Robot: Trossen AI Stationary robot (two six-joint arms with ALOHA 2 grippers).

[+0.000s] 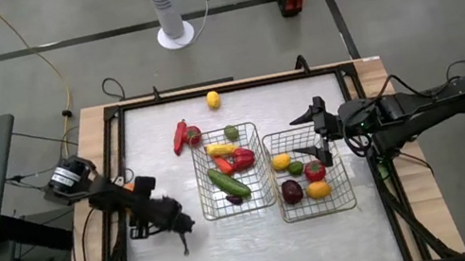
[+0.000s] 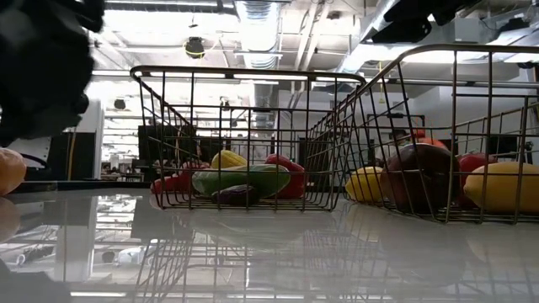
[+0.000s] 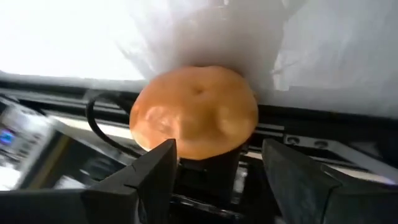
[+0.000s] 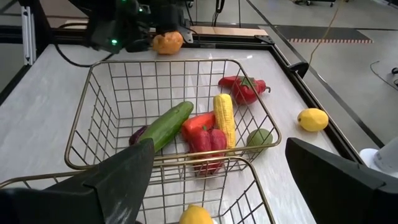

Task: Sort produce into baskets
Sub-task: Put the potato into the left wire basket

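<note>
My left gripper [image 3: 217, 168] is open near the table's left edge [image 1: 136, 193]. Its fingers stand on either side of an orange fruit [image 3: 196, 112], which rests on the table [image 1: 130, 184]. My right gripper [image 1: 312, 133] is open and empty above the right wire basket [image 1: 347, 168]. That basket holds lemons, a lime, a red tomato and a dark plum [image 1: 292, 193]. The left wire basket [image 1: 201, 184] holds a cucumber [image 4: 165, 124], corn, a red pepper [image 4: 205, 134] and a dark piece. A red pepper [image 1: 184, 137] and a lemon [image 1: 213, 99] lie on the table outside.
The two baskets stand side by side in the middle of the table. A black frame [image 1: 112, 152] runs along the table's edges, close behind the orange fruit. A white fan stand [image 1: 175, 33] and cables lie on the floor beyond the far edge.
</note>
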